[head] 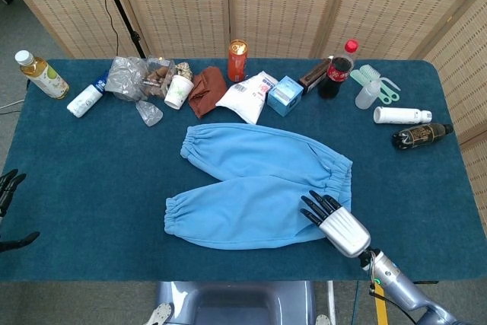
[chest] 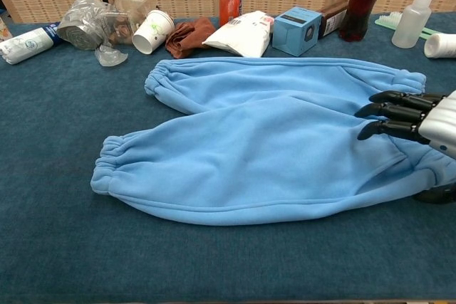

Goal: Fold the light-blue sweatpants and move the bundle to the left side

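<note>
**Light-blue sweatpants laid flat, right hand over the waistband end**

The dark blue table [head: 91,188] carries the light-blue sweatpants [head: 259,184] near its centre, spread flat and unfolded, with the two legs pointing to the left and splayed slightly apart. The elastic waistband [head: 338,180] lies at the right end; the gathered cuffs [head: 173,215] lie at the left end. The fabric looks like thick, matte fleece with soft creases. It is judged light, limp and non-fragile; it should drape and sag when lifted, not hold a shape, and should grip well enough against the table's cloth to drag unless raised. The firmest places to take hold are probably the bunched elastic bands, at waistband and cuffs, where the material is thickest.

The right hand [head: 335,222] is over the near waistband corner, fingers extended and apart, holding nothing; whether the fingertips touch the fleece cannot be told. The left hand [head: 7,188] shows only partly at the left edge of the head view, well apart from the garment, and its fingers are spread open.

Along the far edge of the table stand an orange can [head: 238,60], a cola bottle [head: 338,66] and a small blue box [head: 286,95].
</note>
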You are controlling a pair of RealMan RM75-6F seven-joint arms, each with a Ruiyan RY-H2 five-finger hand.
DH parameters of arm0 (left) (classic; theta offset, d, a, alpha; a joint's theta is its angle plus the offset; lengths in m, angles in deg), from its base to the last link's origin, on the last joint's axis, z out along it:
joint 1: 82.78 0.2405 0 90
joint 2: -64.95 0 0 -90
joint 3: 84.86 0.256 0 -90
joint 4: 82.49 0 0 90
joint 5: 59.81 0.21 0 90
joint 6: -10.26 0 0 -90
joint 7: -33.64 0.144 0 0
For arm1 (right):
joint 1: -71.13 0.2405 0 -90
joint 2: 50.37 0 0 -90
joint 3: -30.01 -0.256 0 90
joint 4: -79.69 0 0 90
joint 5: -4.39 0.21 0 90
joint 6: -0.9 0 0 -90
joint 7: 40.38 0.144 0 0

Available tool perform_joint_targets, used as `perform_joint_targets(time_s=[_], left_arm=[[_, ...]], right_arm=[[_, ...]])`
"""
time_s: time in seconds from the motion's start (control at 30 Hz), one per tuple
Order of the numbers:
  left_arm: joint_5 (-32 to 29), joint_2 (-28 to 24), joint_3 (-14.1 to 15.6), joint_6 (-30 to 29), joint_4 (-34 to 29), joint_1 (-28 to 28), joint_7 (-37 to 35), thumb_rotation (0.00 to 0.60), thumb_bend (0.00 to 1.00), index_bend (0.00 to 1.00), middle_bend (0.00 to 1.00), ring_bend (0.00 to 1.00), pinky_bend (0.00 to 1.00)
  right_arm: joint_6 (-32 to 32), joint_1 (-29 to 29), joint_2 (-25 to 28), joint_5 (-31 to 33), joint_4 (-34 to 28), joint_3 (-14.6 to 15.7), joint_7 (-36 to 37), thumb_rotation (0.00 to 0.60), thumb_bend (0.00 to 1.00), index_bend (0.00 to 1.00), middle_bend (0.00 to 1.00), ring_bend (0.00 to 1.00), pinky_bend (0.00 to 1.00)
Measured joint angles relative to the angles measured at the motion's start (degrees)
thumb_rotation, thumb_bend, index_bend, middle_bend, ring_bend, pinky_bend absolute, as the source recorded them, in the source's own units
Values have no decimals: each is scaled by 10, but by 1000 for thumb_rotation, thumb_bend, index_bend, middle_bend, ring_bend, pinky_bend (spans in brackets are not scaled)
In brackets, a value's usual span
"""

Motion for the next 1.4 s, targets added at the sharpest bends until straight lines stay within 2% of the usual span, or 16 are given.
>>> perform_joint_targets(time_s=[0.13,0.23,0.5,0.57,0.77,0.9,1.0,1.17,1.33,1.4], left_arm=[[0,0,0,3,0,-1,1,600,54,0,0,0,0],[1,1,1,4,0,-2,4,600,55,0,0,0,0],[22,6,5,6,4,-8,1,600,54,0,0,0,0],[36,9,7,4,8,-11,-3,600,55,0,0,0,0],[92,25,13,-1,24,-30,-1,600,68,0,0,0,6],[148,49,15,-1,49,-61,2,600,82,0,0,3,130],[197,76,16,-3,80,-90,1,600,83,0,0,29,176],[264,142,19,-5,141,-141,19,600,82,0,0,47,178],[278,178,22,7,163,-167,47,600,82,0,0,48,182],[279,197,22,10,173,-174,58,600,82,0,0,49,134]], right_arm=[[-21,8,-25,-5,42,4,13,600,6,328,231,174,355],[-29,15,-41,-6,67,7,26,600,89,374,274,214,412],[-65,23,-73,-3,120,14,83,600,536,590,478,397,578],[-73,24,-79,0,129,15,102,600,574,605,492,408,588],[-75,27,-82,19,128,20,147,600,578,612,499,416,592],[-60,28,-73,36,104,22,167,600,578,613,501,416,592],[-49,28,-66,49,85,23,175,600,578,613,501,416,592],[-36,28,-55,66,51,23,177,600,578,614,501,417,592],[-27,29,-46,76,29,22,174,600,579,614,503,417,592],[-22,29,-44,81,20,23,176,600,582,614,504,417,592]])
